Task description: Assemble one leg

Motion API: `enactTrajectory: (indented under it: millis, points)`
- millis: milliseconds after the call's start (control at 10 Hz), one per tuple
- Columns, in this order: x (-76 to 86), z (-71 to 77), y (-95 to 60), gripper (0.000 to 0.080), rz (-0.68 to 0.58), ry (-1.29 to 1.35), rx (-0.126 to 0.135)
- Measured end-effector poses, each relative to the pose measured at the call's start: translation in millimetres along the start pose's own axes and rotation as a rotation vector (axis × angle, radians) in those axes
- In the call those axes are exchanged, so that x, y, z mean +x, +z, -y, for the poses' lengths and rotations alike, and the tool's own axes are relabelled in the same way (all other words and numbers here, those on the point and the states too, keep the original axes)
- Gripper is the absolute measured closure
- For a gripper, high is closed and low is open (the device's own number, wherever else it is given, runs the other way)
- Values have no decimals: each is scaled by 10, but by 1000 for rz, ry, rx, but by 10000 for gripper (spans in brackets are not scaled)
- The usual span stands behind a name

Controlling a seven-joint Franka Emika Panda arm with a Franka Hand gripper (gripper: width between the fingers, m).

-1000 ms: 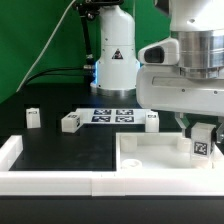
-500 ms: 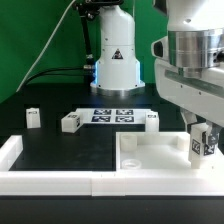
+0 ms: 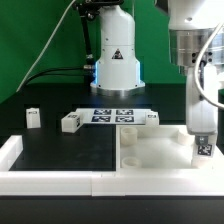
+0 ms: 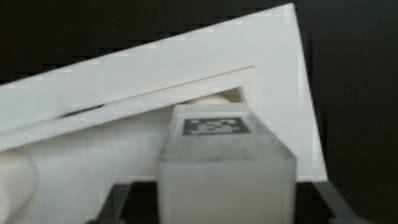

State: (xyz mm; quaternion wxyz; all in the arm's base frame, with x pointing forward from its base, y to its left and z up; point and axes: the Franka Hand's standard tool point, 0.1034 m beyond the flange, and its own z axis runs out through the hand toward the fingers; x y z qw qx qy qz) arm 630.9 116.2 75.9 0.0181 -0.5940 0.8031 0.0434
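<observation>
wrist: tool [image 4: 221,200] grips leg [image 4: 221,150] over tabletop [image 4: 107,100].

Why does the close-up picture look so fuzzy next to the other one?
Wrist view: the camera sits very near the leg, so its tag and the white tabletop look soft. Exterior view: sharper, evenly lit against the green backdrop, with the tool only slightly soft.

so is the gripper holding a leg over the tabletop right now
Yes, the gripper holds the leg, tag facing out, over the tabletop near its corner on the exterior view's right.
</observation>
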Motion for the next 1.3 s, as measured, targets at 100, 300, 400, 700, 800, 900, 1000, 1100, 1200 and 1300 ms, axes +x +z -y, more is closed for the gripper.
enactTrajectory:
  millis: [100,300,400,700,800,900,1000,1100,1200,1300]
  points:
    - [-4,-2,-2,506,-8,33,4]
    - [-3,0,-9,506,-11,49,7]
    - [-14,-7,-2,506,-2,67,4]
    - [-74,-35,15,246,26,54,-5]
    - [-76,-36,15,169,26,53,-6]
    - [-76,-36,15,156,26,52,-6]
    - [-77,-36,15,156,26,51,-6]
    - [-77,-36,15,150,26,50,-6]
    - [-77,-36,16,150,26,50,-6]
    - [-77,-37,16,151,26,50,-6]
